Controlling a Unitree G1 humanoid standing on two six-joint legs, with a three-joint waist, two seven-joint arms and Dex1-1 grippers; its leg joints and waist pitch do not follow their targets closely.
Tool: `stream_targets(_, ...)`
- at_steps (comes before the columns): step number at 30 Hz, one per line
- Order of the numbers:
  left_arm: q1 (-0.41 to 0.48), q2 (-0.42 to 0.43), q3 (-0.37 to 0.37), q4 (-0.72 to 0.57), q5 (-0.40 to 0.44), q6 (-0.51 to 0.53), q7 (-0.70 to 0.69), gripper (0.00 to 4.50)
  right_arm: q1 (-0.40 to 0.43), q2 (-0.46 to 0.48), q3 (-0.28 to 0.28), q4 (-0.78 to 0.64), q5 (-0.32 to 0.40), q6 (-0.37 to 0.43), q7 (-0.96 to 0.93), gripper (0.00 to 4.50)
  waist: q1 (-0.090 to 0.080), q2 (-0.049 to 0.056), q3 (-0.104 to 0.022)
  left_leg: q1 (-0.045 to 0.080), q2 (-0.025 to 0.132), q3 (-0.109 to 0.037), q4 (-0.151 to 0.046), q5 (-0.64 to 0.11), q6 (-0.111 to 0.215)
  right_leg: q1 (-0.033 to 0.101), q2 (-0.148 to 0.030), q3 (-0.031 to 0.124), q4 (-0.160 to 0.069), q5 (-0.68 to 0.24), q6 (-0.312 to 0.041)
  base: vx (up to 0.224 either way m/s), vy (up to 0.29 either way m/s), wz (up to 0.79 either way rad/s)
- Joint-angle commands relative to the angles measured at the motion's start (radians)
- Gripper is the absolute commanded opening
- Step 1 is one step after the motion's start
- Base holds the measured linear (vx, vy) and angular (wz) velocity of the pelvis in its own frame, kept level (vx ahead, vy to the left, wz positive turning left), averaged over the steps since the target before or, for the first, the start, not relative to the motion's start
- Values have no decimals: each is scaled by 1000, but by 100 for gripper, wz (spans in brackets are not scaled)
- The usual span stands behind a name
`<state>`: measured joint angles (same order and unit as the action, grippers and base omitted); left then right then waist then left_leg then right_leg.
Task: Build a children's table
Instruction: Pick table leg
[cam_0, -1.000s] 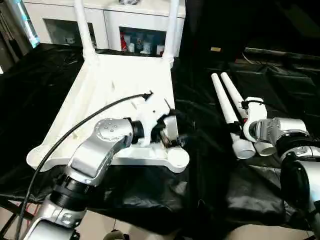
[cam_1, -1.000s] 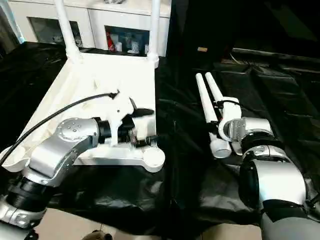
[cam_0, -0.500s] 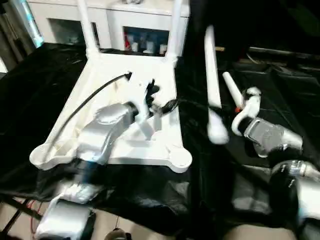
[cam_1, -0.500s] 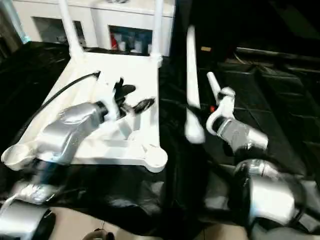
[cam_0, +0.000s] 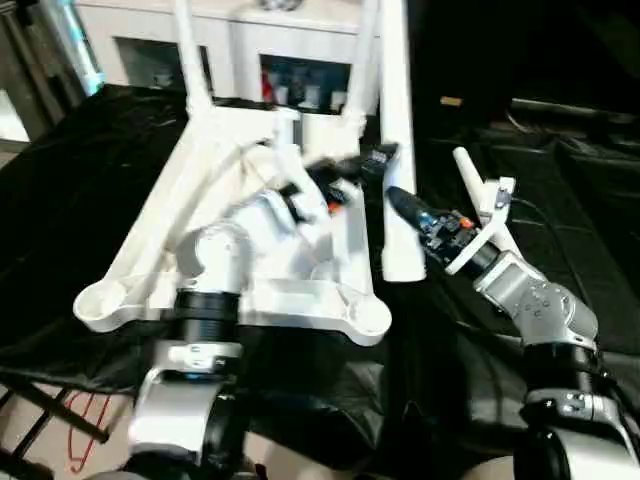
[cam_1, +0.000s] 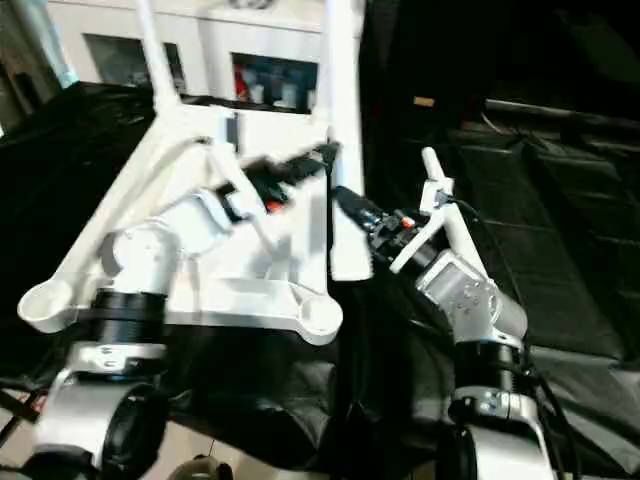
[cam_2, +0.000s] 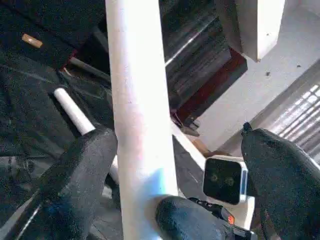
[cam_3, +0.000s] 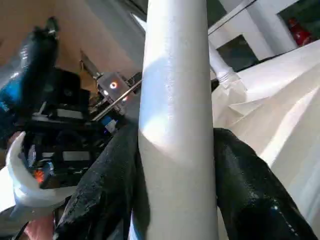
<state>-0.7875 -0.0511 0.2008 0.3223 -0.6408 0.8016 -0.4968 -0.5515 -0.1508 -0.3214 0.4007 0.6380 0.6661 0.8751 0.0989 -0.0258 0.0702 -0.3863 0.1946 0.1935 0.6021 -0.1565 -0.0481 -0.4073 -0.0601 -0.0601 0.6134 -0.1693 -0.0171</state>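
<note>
A black sheet (cam_0: 90, 180) covers the work surface, and behind it stands a white cabinet (cam_0: 240, 40) with glass-fronted compartments. On the sheet the children's table top (cam_0: 250, 290) lies upside down, ribbed underside up, with two legs (cam_0: 190, 60) standing upright in its far corner sockets and the two near sockets (cam_0: 368, 316) empty. A third leg (cam_0: 396, 150) is held nearly upright just beside the top's right edge, its lower end above the sheet near the empty right socket. The right gripper (cam_3: 175, 165) clamps this leg, one black finger pressed on each side. The left gripper (cam_2: 175, 165) stands wide, its fingers (cam_2: 85, 170) spread around the same leg, one near it, the other well apart. A fourth leg (cam_0: 472, 185) lies on the sheet behind the right arm.
</note>
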Motion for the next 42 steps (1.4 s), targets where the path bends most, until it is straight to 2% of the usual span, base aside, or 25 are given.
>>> stream_targets(1, -18, -8, 3, -37, -46, 39, 8, 450, 14, -3, 16, -61, 19, 31, -18, 184, 3, -2, -84, 24, 33, -19, -65, -195, 13, 53, -77, 38, -84, -260, -181, 0, 0, 0)
stream_targets(4, -13, -8, -4, -50, -49, 50, 11, 450, 20, -4, 29, -81, 27, 48, -19, 184, 4, -3, -84, 22, 32, -18, -64, -173, 24, 54, -77, 39, -82, -233, -183, 0, 0, 0)
stream_targets(5, -11, -8, -7, -51, -46, 51, 12, 450, 21, -4, 33, -85, 28, 51, -17, 184, 5, -9, -84, 22, 33, -17, -64, -170, 28, 55, -79, 38, -83, -242, -182, 0, 0, 0)
stream_targets(7, -2, -6, -15, -53, -30, 49, 17, 450, 24, -3, 50, -103, 37, 68, -1, 184, 6, -11, -82, 20, 32, -16, -64, -163, 31, 55, -78, 39, -85, -254, -172, 0, 0, 0)
stream_targets(12, 7, -2, -17, -50, -18, 42, 34, 450, 31, 1, 74, -133, 50, 91, 18, 184, 7, -8, -81, 20, 34, -19, -68, -173, 23, 54, -79, 38, -87, -277, -153, 0, 0, 0)
stream_targets(13, 7, 0, -17, -48, -17, 41, 37, 423, 32, 1, 79, -141, 55, 97, 20, 184, 6, -10, -80, 22, 33, -19, -68, -183, 18, 53, -80, 39, -90, -298, -146, 0, 0, 0)
stream_targets(18, -1, -1, 1, -32, -21, 34, 56, 397, 29, 3, 96, -151, 60, 109, 11, 184, 6, -9, -79, 23, 34, -19, -69, -189, 9, 51, -80, 39, -91, -309, -137, 0, 0, 0)
stream_targets(19, -2, -3, 6, -37, -32, 35, 52, 383, 28, -1, 105, -148, 53, 111, 9, 184, 5, -13, -79, 22, 34, -19, -69, -185, 9, 51, -80, 40, -91, -306, -137, 0, 0, 0)
stream_targets(22, 0, -5, 6, -46, -41, 38, 46, 374, 34, -13, 127, -148, 46, 130, 20, 184, 6, -10, -80, 22, 35, -19, -69, -180, 7, 51, -81, 40, -89, -293, -139, 0, 0, 0)
stream_targets(23, 2, -6, 6, -51, -47, 40, 45, 372, 35, -9, 123, -150, 58, 150, 13, 184, 7, -10, -79, 22, 34, -19, -69, -179, 8, 52, -80, 40, -89, -289, -139, 0, 0, 0)
stream_targets(25, 2, -6, 6, -52, -48, 38, 45, 342, 32, -11, 125, -150, 59, 146, 15, 184, 7, -13, -80, 21, 34, -19, -69, -176, 10, 52, -82, 40, -88, -289, -142, 0, 0, 0)
stream_targets(26, 2, -7, 7, -52, -51, 38, 42, 336, 27, -8, 118, -148, 64, 152, 3, 184, 7, -10, -80, 21, 34, -19, -69, -176, 9, 52, -82, 41, -88, -290, -141, 0, 0, 0)
stream_targets(29, 2, -9, 7, -53, -55, 38, 39, 332, 19, -4, 108, -150, 73, 156, -8, 184, 7, -14, -79, 21, 33, -18, -69, -176, 11, 52, -82, 40, -90, -301, -135, 0, 0, 0)
stream_targets(30, 3, -11, 6, -55, -56, 39, 40, 299, 17, -5, 109, -150, 71, 156, -11, 184, 7, -13, -78, 21, 34, -19, -69, -177, 9, 51, -82, 40, -90, -306, -134, 0, 0, 0)
stream_targets(32, 5, -13, 7, -58, -56, 40, 40, 294, 18, -9, 117, -148, 65, 148, -7, 184, 7, -13, -79, 22, 34, -19, -69, -180, 7, 51, -82, 40, -91, -311, -131, 0, 0, 0)
stream_targets(33, 6, -14, 7, -60, -57, 41, 40, 295, 19, -10, 119, -147, 63, 146, -7, 219, 7, -13, -78, 21, 34, -19, -70, -182, 7, 51, -82, 40, -92, -313, -130, 0, 0, 0)
stream_targets(35, 8, -12, 8, -60, -58, 41, 40, 265, 19, -11, 121, -145, 63, 144, -6, 254, 8, -13, -79, 21, 34, -19, -70, -179, 6, 51, -82, 41, -91, -311, -127, 0, 0, 0)
stream_targets(36, 8, -11, 10, -58, -57, 40, 39, 249, 19, -10, 122, -143, 63, 139, -9, 259, 7, -12, -78, 21, 34, -19, -70, -180, 5, 50, -81, 40, -91, -311, -128, 0, 0, 0)
stream_targets(39, 7, -10, 14, -54, -57, 39, 39, 254, 19, -11, 122, -141, 69, 140, -13, 270, 7, -12, -78, 20, 33, -19, -70, -178, 3, 51, -81, 41, -91, -310, -128, 0, 0, 0)
stream_targets(42, 4, -11, 15, -48, -51, 27, 40, 204, 20, -16, 129, -143, 69, 150, -14, 299, 7, -12, -78, 22, 34, -19, -70, -183, 3, 50, -82, 41, -92, -314, -127, 0, 0, 0)
